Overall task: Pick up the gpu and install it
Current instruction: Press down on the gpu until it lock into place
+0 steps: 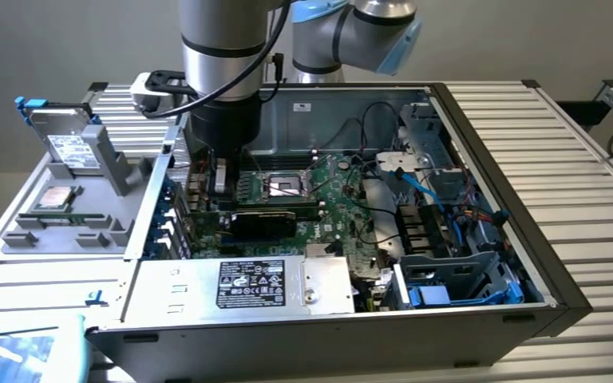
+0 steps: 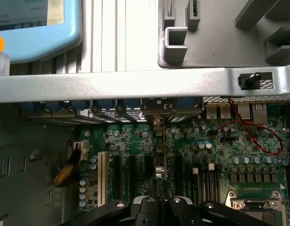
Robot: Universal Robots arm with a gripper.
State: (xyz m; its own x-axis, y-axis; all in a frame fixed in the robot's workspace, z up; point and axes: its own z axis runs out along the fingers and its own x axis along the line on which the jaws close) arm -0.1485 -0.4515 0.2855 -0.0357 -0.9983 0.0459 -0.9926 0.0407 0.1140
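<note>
Looking into the open grey metal computer case (image 1: 498, 239), we see the large green motherboard (image 1: 328, 199) inside; our black gripper (image 2: 159, 200) is clamped on the thin green gpu card (image 2: 159, 160), edge-on at lower centre of the wrist view, above the slots.

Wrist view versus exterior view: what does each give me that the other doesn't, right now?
Wrist view alone: the card seen edge-on in the shut gripper, standing over the slots, with its bracket end near the case's rear wall.
Exterior view alone: the hard drive in the grey parts tray, the power supply and the blue cables.
Both: the green motherboard and its processor socket.
</note>
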